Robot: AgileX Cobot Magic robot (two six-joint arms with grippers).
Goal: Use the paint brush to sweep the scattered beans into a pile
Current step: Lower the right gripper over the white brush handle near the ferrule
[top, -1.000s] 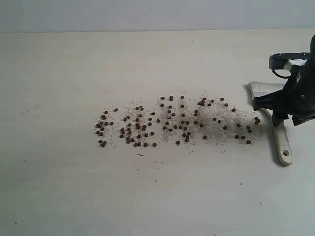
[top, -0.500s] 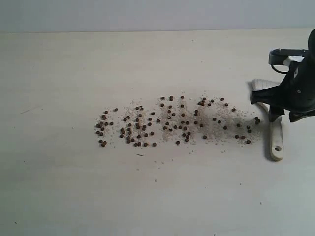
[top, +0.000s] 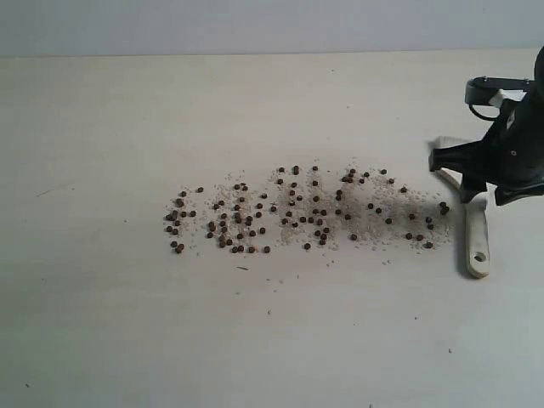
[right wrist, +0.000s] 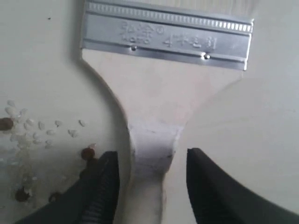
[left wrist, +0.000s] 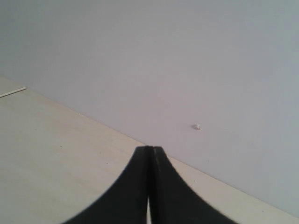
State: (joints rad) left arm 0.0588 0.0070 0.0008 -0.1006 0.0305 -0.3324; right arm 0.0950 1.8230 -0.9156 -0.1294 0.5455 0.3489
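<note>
Paint brush (top: 476,236) beside beans' (top: 315,199) edge, right fingers (right wrist: 100,186) open astride handle (right wrist: 150,140), left fingers (left wrist: 135,186) closed

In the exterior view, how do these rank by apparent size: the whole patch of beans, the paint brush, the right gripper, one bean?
1. patch of beans
2. right gripper and paint brush: unsure, the gripper hides part of the brush and the frame edge cuts the gripper
3. one bean
</note>
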